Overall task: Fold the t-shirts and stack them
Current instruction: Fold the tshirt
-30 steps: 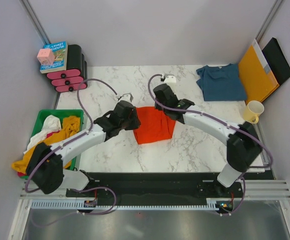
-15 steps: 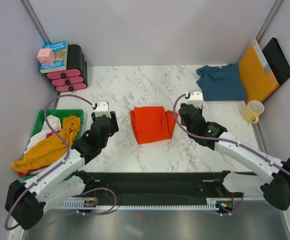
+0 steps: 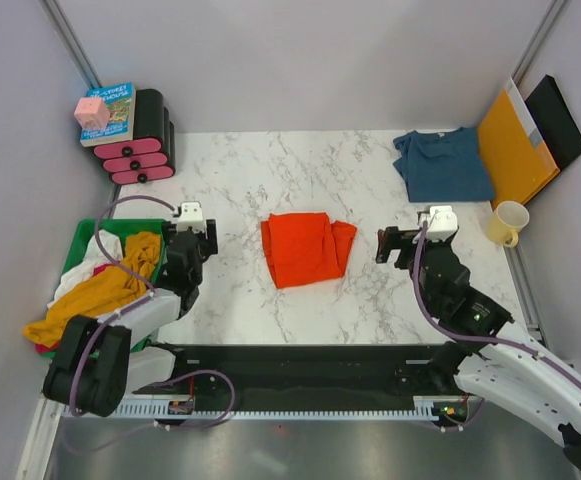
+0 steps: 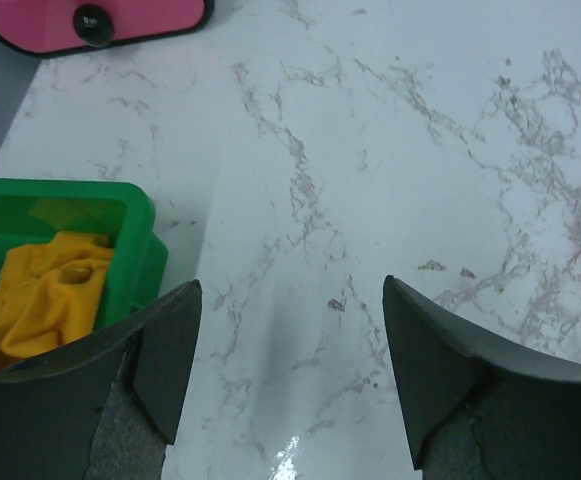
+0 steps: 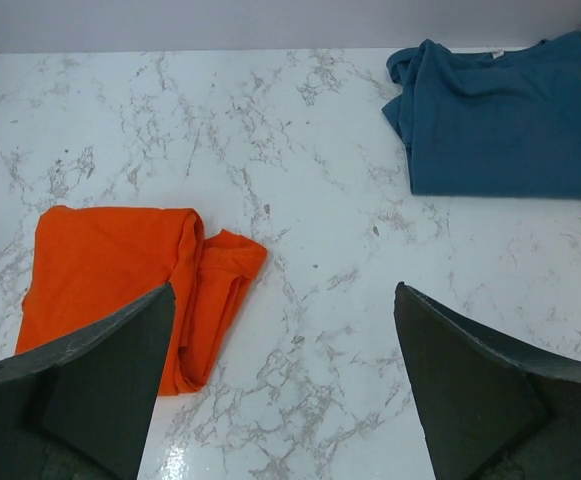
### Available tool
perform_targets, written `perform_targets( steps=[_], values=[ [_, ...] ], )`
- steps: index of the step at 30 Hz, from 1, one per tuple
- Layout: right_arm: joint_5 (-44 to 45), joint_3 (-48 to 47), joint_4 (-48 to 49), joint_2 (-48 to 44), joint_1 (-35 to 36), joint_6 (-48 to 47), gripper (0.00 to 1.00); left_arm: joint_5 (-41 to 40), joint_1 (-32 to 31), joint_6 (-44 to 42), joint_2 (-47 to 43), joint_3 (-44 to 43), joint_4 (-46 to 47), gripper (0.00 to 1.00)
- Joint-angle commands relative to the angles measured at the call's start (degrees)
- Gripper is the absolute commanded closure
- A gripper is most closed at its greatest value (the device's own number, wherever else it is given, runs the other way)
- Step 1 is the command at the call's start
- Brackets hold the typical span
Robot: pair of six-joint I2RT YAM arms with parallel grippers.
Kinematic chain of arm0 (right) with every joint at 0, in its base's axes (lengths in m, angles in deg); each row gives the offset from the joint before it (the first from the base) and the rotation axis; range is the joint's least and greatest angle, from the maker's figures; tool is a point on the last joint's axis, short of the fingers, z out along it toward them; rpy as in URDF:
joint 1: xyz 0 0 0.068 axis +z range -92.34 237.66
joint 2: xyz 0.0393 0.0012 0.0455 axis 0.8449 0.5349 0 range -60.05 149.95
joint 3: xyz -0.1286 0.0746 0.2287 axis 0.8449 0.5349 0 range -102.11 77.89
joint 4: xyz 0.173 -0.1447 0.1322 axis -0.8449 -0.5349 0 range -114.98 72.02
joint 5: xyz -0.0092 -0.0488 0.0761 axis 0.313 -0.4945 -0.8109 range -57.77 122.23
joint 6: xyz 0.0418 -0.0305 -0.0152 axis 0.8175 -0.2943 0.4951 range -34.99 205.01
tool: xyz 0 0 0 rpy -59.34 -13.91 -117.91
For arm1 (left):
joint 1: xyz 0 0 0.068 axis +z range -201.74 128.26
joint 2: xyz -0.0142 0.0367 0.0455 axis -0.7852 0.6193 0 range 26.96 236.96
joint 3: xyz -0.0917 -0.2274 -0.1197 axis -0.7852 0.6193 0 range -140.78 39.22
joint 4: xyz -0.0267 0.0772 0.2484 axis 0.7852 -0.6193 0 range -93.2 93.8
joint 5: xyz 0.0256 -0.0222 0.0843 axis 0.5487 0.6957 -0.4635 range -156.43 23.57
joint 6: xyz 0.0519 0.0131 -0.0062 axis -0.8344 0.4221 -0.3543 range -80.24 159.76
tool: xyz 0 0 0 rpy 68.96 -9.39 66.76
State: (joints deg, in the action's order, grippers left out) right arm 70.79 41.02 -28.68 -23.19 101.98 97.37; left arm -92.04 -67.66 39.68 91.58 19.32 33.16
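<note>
The orange-red t-shirt (image 3: 305,248) lies roughly folded mid-tabletop (image 3: 260,180), with what seems to be a sleeve poking out on its right. The teal-blue t-shirt (image 3: 444,165) lies at the far right, well apart. The left end effector (image 4: 290,310) and right end effector (image 5: 282,310) flank the orange-red one, both spread wide and empty.

Both arms drew back from the orange shirt (image 3: 305,250). A second ago the left gripper (image 3: 188,248) and the right gripper (image 3: 398,245) sat close together, the left one at its left edge, the right one at its far edge. They then swung apart and back toward the bases. The left gripper ended just beside the green bin (image 3: 85,235), the right one off to the shirt's right, nearer the mug (image 3: 508,222). The shirt was left uncovered, a folded flap showing along its right side.
</note>
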Motion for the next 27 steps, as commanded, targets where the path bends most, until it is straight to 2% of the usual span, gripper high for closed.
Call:
perform_targets(
  steps=[1, 3, 4, 6, 7, 8, 10, 13, 27],
  values=[
    [-0.78, 0.65, -0.28, -2.84, 0.33, -1.99, 0.02, 3.12, 0.8, -6.16, 9.53, 4.86, 23.96, 0.2],
    [-0.25, 0.83, -1.51, -4.07, 0.33, -1.64, 0.02, -0.39, 1.24, -5.73, 12.36, 4.44, 28.09, 0.2],
    [-0.16, 0.91, -1.87, -5.3, 0.33, -1.38, 0.02, 0.37, 2.72, -4.42, 13.07, 4.08, 28.72, 0.19],
    [-0.6, 1.44, -2.13, -6.1, 0.33, -0.94, 0.02, 2.23, 3.27, -4.4, 17.01, 3.47, 31.95, 0.08],
    [-0.6, 1.7, -2.22, -6.8, 0.42, -0.67, 0.02, 1.53, 3.27, -4.32, 17.55, 1.99, 28.59, 0.02],
    [-0.51, 2.05, -2.13, -7.06, 0.33, -0.32, 0.02, 2.31, 3.44, -3.27, 16.51, 1.54, 26.03, 0.0],
    [-0.51, 2.49, -2.13, -6.72, 0.33, 0.99, 0.02, 1.09, 3.53, -3.53, 16.77, 4.15, 31.94, 0.0],
    [-0.95, 2.67, -1.7, -5.23, 0.42, 2.75, 0.02, 0.38, 4.06, -1.77, 14.83, 7.58, 35.66, 0.0],
    [0.55, 2.76, 1.12, -1.09, 0.33, 0.65, 0.02, 1.61, 4.15, -2.21, 15.1, 7.5, 35.84, 0.0]
  ],
)
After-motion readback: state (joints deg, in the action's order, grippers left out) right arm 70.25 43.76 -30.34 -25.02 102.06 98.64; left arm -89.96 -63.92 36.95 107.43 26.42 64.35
